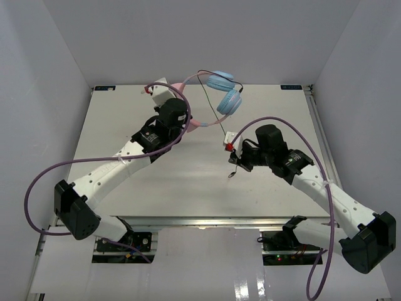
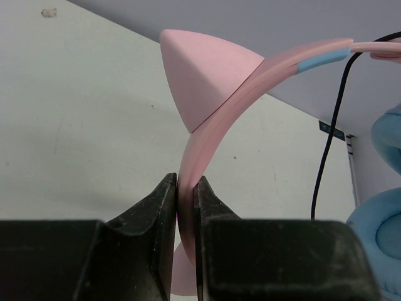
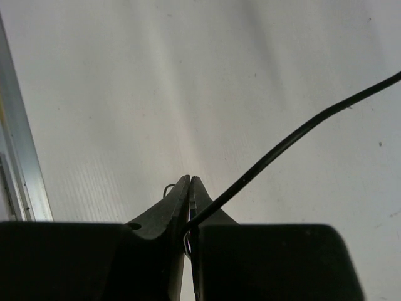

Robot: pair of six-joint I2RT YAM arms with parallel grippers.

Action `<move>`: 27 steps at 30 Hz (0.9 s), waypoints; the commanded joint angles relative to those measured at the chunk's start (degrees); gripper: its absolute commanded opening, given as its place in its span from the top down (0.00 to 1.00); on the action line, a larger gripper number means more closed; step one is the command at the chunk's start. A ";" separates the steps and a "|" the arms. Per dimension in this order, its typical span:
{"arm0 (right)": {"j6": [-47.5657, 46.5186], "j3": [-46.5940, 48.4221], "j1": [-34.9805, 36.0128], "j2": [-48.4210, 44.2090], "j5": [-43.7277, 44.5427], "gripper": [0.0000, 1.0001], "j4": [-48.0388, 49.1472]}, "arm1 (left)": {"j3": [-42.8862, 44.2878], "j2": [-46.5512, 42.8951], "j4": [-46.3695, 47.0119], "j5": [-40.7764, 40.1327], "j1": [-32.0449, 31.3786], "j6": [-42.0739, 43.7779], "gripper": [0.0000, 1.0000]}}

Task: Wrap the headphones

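The headphones are lifted above the far middle of the table, with two light-blue ear cups (image 1: 227, 94) and a pink headband (image 1: 188, 83). My left gripper (image 1: 193, 123) is shut on the headband (image 2: 207, 141), just below a pink cat-ear point (image 2: 203, 78). An ear cup (image 2: 379, 241) shows at the right edge of the left wrist view. The thin black cord (image 1: 215, 116) runs from the cups down to my right gripper (image 1: 236, 160), which is shut on the cord (image 3: 282, 147). The cord's loose end (image 1: 230, 175) hangs just past the gripper.
Thick purple robot cables (image 1: 37, 182) loop beside both arms. White walls (image 1: 56, 69) enclose the table on the left, back and right. An aluminium rail (image 1: 316, 125) runs along the table's front edge and also shows in the right wrist view (image 3: 22, 163).
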 commanded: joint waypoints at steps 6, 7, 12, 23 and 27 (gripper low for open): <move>-5.43 3.45 4.43 3.15 11.04 0.92 -6.50 | 0.31 1.96 5.67 1.88 1.67 -10.74 1.00; -5.65 3.81 4.74 3.43 10.88 0.92 -6.68 | 0.53 2.34 5.54 1.70 1.68 -11.04 1.00; -6.63 3.98 6.46 5.57 10.01 0.92 -7.04 | 1.79 4.85 4.95 2.83 1.62 -12.37 1.00; -8.81 8.97 7.09 5.51 17.36 0.92 -8.09 | -2.00 5.28 3.74 2.54 2.06 -9.76 1.00; -11.71 11.39 6.25 3.83 23.67 0.92 -8.01 | -4.96 5.37 3.74 3.36 2.15 -7.27 1.00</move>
